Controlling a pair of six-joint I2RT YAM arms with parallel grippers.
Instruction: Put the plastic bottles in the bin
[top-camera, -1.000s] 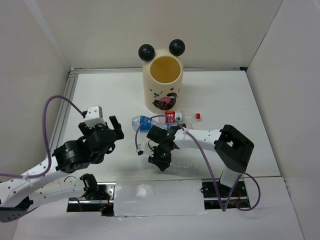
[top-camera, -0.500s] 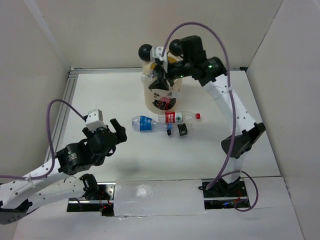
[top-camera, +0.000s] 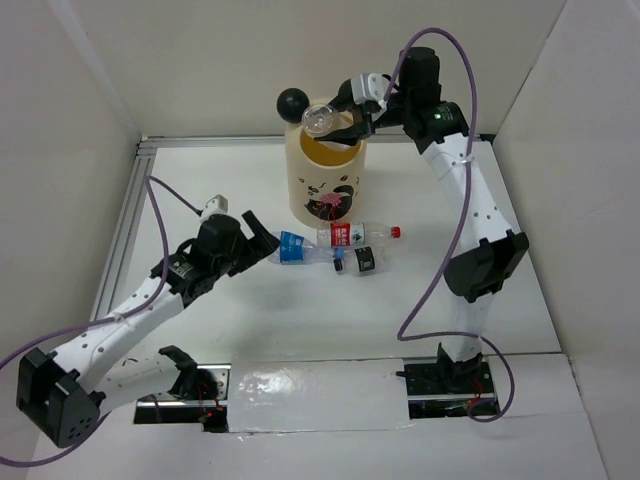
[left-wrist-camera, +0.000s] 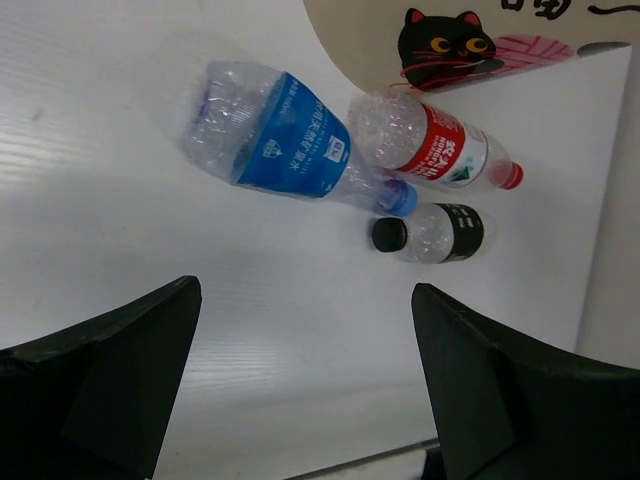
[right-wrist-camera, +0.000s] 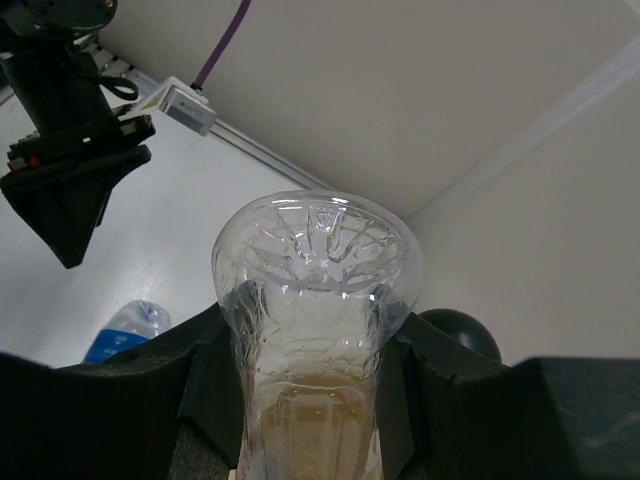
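Though seemingly tilted, bottle (right-wrist-camera: 316, 255) fills right gripper (right-wrist-camera: 312, 360).

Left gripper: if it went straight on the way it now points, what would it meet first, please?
Most likely the blue-labelled bottle, lying on its side just ahead of the open left gripper, though the small black-labelled bottle lies close to that line too.

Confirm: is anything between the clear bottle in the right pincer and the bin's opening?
Nothing visible. The right pincer holds the unlabelled clear plastic bottle over the tall cream cylindrical bin, above its open mouth; no object lies between them.
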